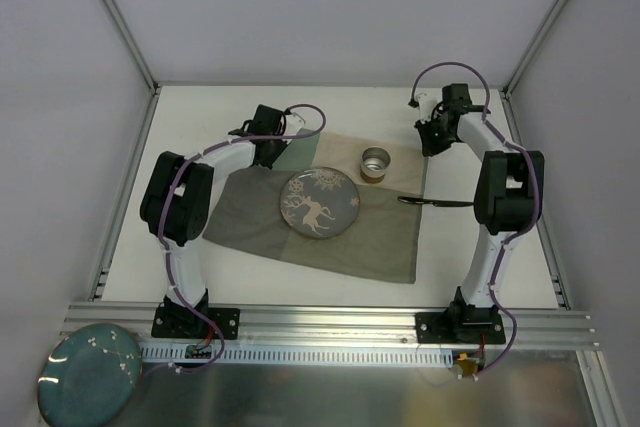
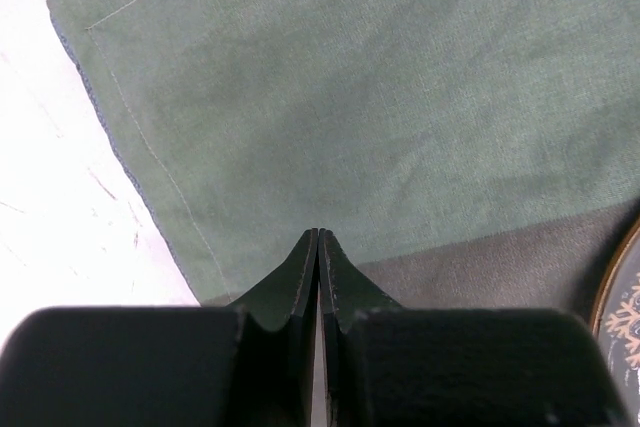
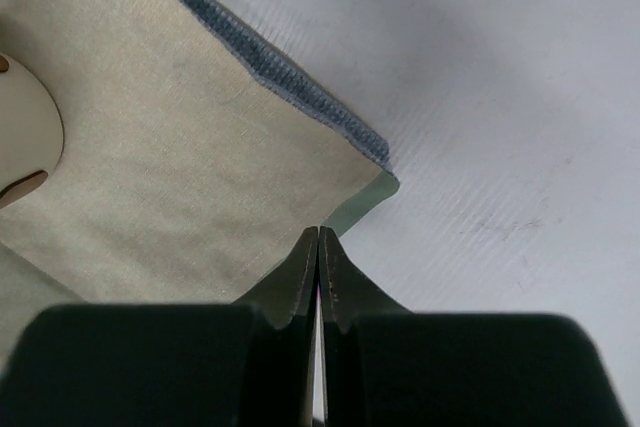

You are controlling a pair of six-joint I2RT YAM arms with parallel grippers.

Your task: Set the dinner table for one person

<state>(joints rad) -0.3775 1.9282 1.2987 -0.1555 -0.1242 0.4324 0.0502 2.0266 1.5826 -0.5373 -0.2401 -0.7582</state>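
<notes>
I'm seeing the dinner table [image 1: 200, 112] looking matt and smooth, its frame bars [image 1: 330, 325] bare metal. The cloth mat [image 1: 385, 242] is showing woven fabric, coarse at the hem; the plate [image 1: 318, 203] is gleaming glossy, the cup [image 1: 376, 162] shining metallic.

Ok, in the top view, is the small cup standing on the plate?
No, the cup stands on the cloth mat, clear of the plate and off toward its far right side.

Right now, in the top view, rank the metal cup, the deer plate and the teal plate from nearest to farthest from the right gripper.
1. Metal cup, on the mat just left of the right gripper.
2. Deer plate, mid-mat.
3. Teal plate, at the view's near-left corner.
</notes>
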